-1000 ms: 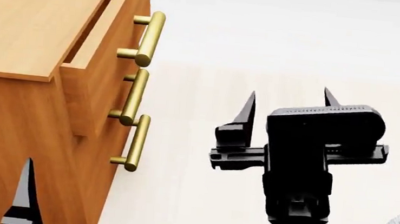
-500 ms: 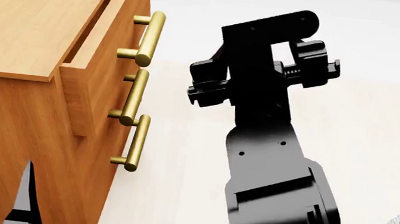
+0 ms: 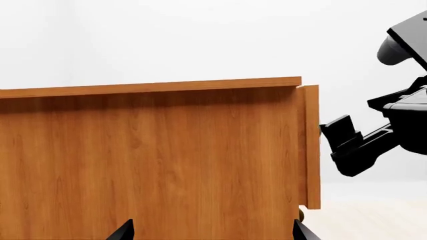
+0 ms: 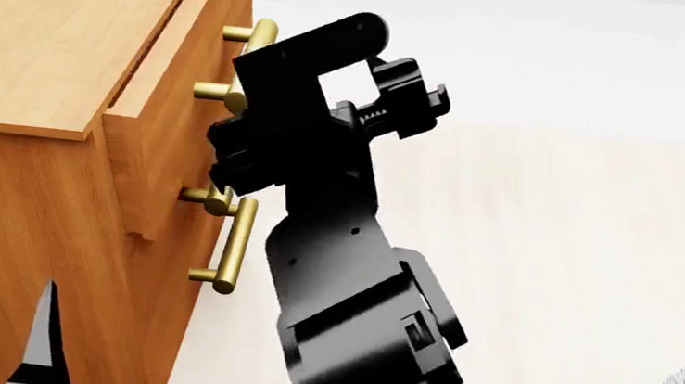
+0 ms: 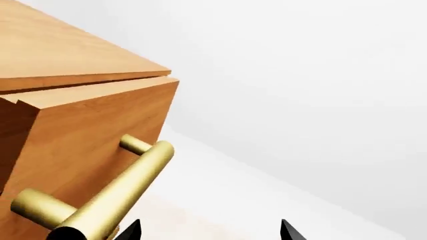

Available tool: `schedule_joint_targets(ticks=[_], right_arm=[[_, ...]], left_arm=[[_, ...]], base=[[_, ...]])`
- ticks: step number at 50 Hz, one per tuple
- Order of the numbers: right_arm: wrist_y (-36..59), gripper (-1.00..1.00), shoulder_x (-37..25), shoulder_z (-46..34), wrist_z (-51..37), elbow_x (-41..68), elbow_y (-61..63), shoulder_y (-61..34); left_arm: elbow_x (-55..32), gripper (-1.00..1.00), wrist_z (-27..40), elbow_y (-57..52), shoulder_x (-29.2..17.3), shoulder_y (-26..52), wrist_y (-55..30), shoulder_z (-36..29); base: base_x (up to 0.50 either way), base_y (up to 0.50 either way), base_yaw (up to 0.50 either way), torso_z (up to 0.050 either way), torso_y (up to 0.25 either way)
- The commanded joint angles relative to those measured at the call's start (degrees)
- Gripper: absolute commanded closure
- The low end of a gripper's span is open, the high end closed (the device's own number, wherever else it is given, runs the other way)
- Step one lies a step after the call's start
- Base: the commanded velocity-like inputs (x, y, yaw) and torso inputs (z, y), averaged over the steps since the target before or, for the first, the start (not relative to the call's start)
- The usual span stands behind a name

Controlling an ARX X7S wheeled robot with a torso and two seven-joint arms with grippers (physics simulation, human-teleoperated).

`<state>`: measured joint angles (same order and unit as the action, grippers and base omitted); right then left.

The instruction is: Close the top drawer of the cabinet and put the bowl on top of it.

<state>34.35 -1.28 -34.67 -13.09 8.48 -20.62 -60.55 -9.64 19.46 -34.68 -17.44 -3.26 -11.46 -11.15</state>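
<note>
Right gripper, fingers apart, sits at the top drawer handle, probably touching; push squarely inward, keeping contact centred.

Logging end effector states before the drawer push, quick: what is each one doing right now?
Left end effector: open, holding nothing.
Right end effector: open, empty, by the top drawer handle.
</note>
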Motion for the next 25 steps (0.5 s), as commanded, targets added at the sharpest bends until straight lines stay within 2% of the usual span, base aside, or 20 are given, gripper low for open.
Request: schedule_joint_targets(ticks=[1,25], right_arm=[[-2.7,-1.0,0.7,-7.6,-2.9,6.4,-2.0,-0.4],[-2.6,-1.0,0.2,-14.4,-6.4,12.2,2.2,-0.6]], left_arm=[[-0.3,-1.0,0.3,-0.1,-0.5,-0.4,0.4,0.1],[-1.1,-1.0,0.7,0.1,-1.0,-0.6,0.7,0.3]], base=[[0.0,0.0,0.0,0.0,0.0],[0.0,0.0,0.0,0.0,0.0]])
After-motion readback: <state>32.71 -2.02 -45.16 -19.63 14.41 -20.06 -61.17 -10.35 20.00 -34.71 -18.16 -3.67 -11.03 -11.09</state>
